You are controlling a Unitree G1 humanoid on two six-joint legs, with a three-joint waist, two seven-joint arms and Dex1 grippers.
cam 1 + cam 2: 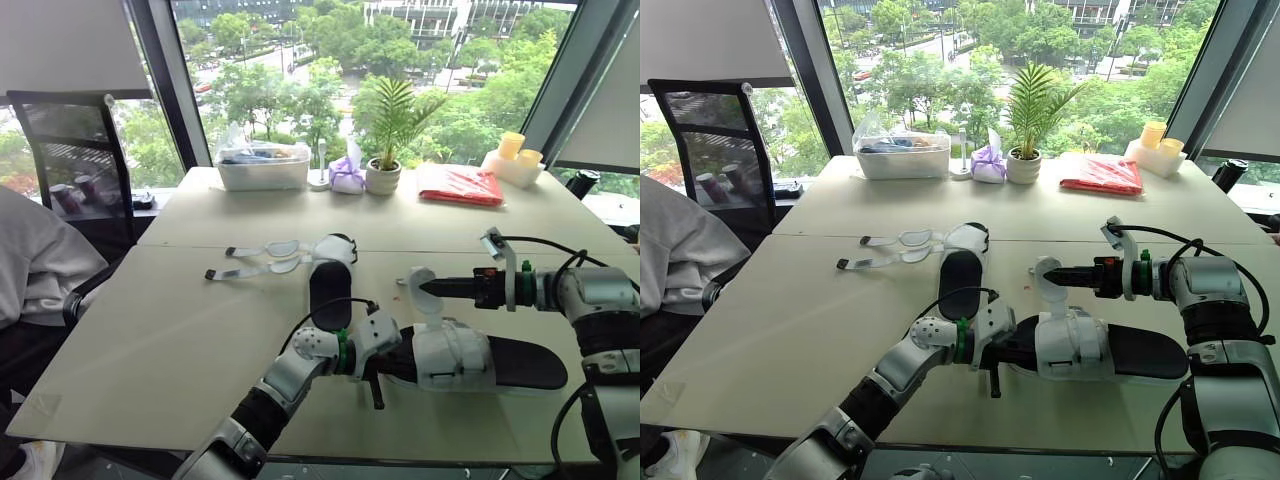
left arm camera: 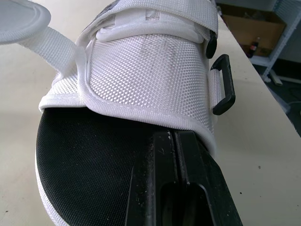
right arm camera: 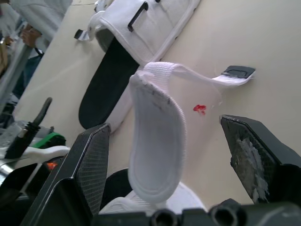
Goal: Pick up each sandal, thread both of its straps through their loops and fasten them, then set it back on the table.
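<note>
The right gripper (image 3: 164,126) holds its fingers (image 3: 89,165) wide apart, one on each side of the raised strap (image 3: 157,150), and neither pad touches it. The strap stands up from the white upper of the near sandal (image 1: 455,355), rounded end uppermost. The right arm reaches level towards the robot's left, so the strap lies between the fingertips and closing is probably all the grasp needs.

The left gripper (image 1: 385,360) is at the sandal's left end. Its fingers (image 2: 162,179) are closed together and lie on the black footbed, with the tips at the edge of the upper. Whether they pinch anything cannot be told.

The sandal rests on the surface (image 1: 150,340) near its front edge, long axis running left to right across the robot. The black loop (image 2: 223,84) sits on the flank of the upper with nothing through it, so the strap must likely be carried over the upper to reach it.

The far sandal (image 1: 330,285) lies just beyond, pointing away from the robot, with its loose straps (image 1: 255,258) spread out to the left. It is close to the working space but not between the fingers and the strap.

Well apart along the window edge stand a clear container (image 1: 263,165), a potted plant (image 1: 383,175) and a red packet (image 1: 460,185). A person's sleeve (image 1: 40,260) shows at the left.
</note>
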